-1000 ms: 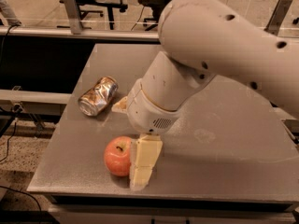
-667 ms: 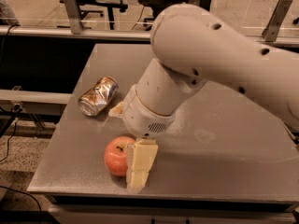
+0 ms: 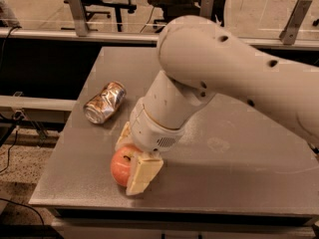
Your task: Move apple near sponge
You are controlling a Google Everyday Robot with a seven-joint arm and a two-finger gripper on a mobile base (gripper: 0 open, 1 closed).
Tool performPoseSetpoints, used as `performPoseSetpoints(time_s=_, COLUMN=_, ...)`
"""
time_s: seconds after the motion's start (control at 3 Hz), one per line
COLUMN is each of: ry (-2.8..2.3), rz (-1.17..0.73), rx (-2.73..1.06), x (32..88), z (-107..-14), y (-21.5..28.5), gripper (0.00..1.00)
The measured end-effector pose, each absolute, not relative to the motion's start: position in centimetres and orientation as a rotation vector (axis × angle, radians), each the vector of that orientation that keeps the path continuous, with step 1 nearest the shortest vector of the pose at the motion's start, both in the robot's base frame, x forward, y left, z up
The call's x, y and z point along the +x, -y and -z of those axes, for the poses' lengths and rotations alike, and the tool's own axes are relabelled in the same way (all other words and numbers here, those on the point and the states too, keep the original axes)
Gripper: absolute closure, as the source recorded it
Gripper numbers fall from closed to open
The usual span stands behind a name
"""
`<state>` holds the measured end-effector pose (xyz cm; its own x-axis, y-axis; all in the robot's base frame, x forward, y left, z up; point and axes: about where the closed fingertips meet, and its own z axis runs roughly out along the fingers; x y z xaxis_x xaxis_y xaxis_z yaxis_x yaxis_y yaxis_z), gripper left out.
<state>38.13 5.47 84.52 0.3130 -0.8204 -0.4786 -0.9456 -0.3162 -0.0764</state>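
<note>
The red-orange apple sits on the grey table near its front left corner. My gripper is down at the apple's right side, its cream block pressed against the fruit, and the wrist covers the apple's top right. My gripper's other finger, also pale cream, shows just behind the apple; no sponge is seen.
A crushed silver can lies on its side at the table's left, behind my gripper's far finger. My big cream arm spans the middle and right of the table. The table's front edge runs just below the apple. Chairs and rails stand behind the table.
My arm and wrist have shifted left and lower over the apple, and the far finger has closed in toward it. The apple and can have stayed in place.
</note>
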Motion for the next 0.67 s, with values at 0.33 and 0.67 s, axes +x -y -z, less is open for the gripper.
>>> performPoseSetpoints(time_s=0.33, ry=-1.589, rz=-0.489, rx=-2.228, x=38.4, z=-85.2, y=-4.8, gripper=0.64)
performPoseSetpoints(time_s=0.67, ry=-1.652, rz=-0.453, rx=-2.176, x=39.8, z=-86.9, y=-3.2, gripper=0.87)
